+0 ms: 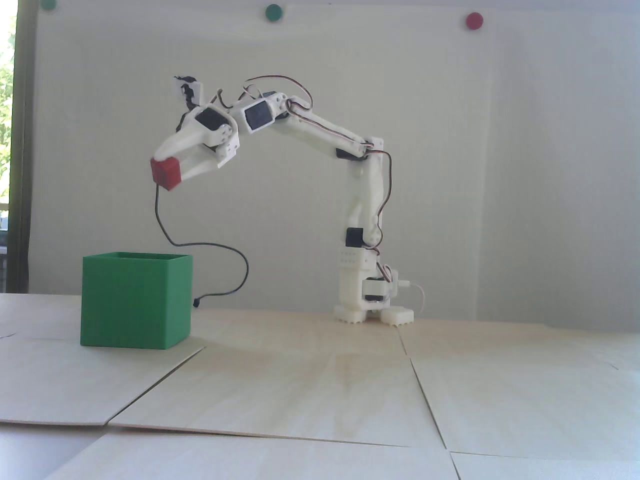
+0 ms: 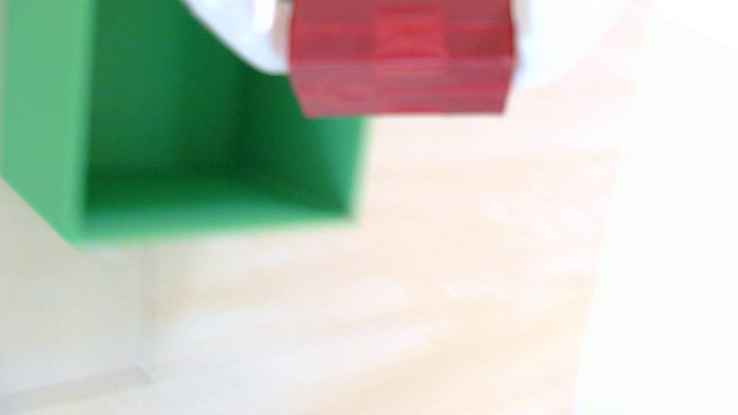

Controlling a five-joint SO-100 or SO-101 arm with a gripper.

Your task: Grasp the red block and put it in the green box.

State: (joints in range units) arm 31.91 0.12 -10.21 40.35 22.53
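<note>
The red block (image 1: pixel 166 173) hangs in the air, pinched between the white fingers of my gripper (image 1: pixel 169 165), which is shut on it. It is well above the green box (image 1: pixel 136 300), over the box's right part in the fixed view. In the blurred wrist view the red block (image 2: pixel 401 60) fills the top centre between two white fingertips (image 2: pixel 255 40). The open green box (image 2: pixel 167 159) lies below and to the left, its inside showing nothing in it.
The white arm's base (image 1: pixel 372 300) stands at the back centre of the pale wooden panels (image 1: pixel 320 390). A black cable (image 1: pixel 210 245) droops from the gripper down behind the box. Coloured dots (image 1: pixel 473 20) are stuck on the white wall.
</note>
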